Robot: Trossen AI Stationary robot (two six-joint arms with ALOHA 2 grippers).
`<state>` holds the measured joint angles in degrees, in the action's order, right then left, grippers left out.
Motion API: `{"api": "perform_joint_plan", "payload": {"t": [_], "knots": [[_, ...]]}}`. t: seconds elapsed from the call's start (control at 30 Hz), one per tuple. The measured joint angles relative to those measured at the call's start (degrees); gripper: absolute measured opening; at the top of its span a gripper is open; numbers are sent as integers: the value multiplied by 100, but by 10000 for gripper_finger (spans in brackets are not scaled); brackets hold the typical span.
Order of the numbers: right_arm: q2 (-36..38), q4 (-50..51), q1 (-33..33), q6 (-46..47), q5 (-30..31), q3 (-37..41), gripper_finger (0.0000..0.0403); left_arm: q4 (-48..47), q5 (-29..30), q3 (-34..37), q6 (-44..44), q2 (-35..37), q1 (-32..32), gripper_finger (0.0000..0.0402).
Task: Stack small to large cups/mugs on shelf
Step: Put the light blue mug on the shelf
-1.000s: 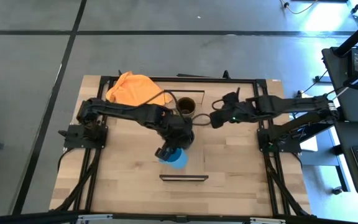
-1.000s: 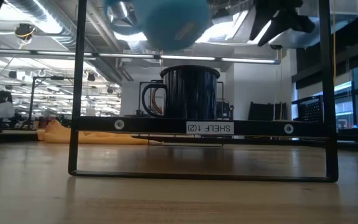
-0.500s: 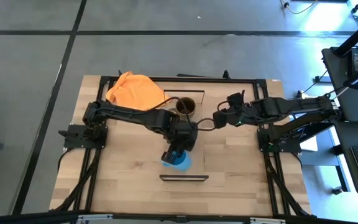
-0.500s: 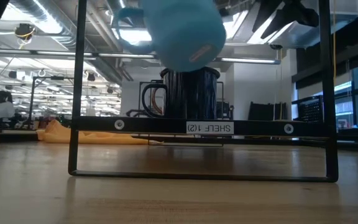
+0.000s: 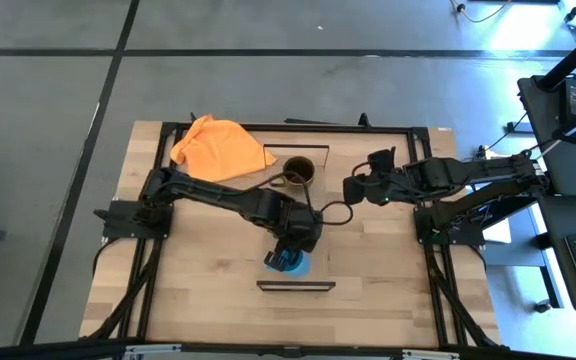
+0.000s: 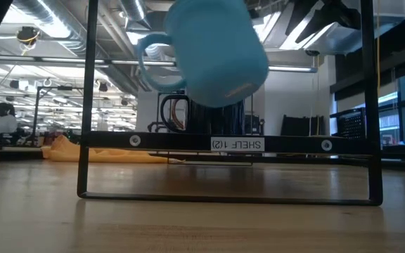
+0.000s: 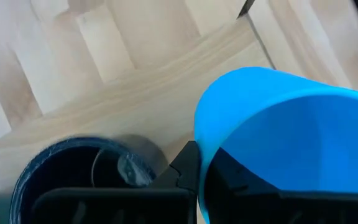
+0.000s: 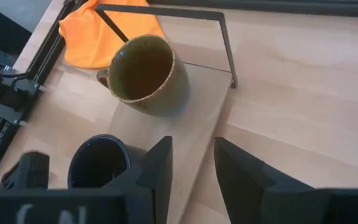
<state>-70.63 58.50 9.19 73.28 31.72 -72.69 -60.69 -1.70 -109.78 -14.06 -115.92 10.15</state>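
Observation:
My left gripper [image 5: 289, 254] is shut on the bright blue mug [image 5: 290, 264] and carries it over the near part of the light-wood shelf [image 5: 317, 238]. In the low view the blue mug [image 6: 216, 56] hangs tilted above the shelf's board edge [image 6: 188, 143]. The glossy black mug [image 7: 73, 177] stands on the shelf just behind it, half hidden in the low view [image 6: 220, 116]. The brown-olive mug [image 5: 299, 171] stands at the shelf's far end. My right gripper [image 5: 351, 189] waits open to the shelf's right, level with the brown mug [image 8: 145, 74]. My left gripper clamps the blue mug's rim wall [image 7: 199, 134], one finger [image 7: 244, 180] inside the cup and one [image 7: 185, 167] outside. The fingers come from above, pointing down. The mug is lifted clear of the shelf and tilted, its handle [image 6: 148, 53] toward the table's left.
An orange cloth [image 5: 218, 145] lies at the far left of the table, beside the shelf's far rail [image 8: 225, 37]. The near dark rail [image 5: 295, 286] closes the shelf just beyond the blue mug. Bare tabletop [image 5: 208, 270] lies left and right of the shelf.
My left gripper has carried the blue mug toward the table's near edge and lower, staying over the shelf's near part. The mug has stayed tilted in the hold. The black and brown mugs have kept still.

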Motion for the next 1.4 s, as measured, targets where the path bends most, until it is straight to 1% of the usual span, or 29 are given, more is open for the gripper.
{"api": "perform_joint_plan", "payload": {"t": [0.3, 0.47, 0.6, 0.67, 0.73, 0.8, 0.9, 1.03, 1.23, 1.4], "knots": [[0, 3, -2, 14, 83, 0, 120, 196, -89, 0, 0, -18, 49, 4], [0, 13, -2, 12, 121, 0, 120, 284, -297, 0, -4, -37, 48, 4], [0, 15, 1, 14, 123, 0, 120, 245, -268, 21, -293, -149, 95, 4], [0, 15, 2, 14, 127, 0, 120, 384, -261, 8, -554, -152, 128, 4], [0, 15, 2, 14, 128, 0, 120, 449, -141, -5, -729, -188, 166, 4], [0, 15, 0, 14, 134, 0, 120, 354, -84, 13, -756, -211, 186, 4], [0, 17, 0, 14, 134, 0, 120, 525, -93, 2, -845, -238, 175, 5], [0, 32, 0, 11, 155, 0, 120, 470, -76, 9, -1025, -269, 175, 10], [0, 93, 0, 6, 177, 0, 120, 486, -76, 9, -1058, -276, 177, 19], [0, 143, 0, 3, 179, 0, 120, 517, -64, 9, -1056, -276, 176, 19]]}}
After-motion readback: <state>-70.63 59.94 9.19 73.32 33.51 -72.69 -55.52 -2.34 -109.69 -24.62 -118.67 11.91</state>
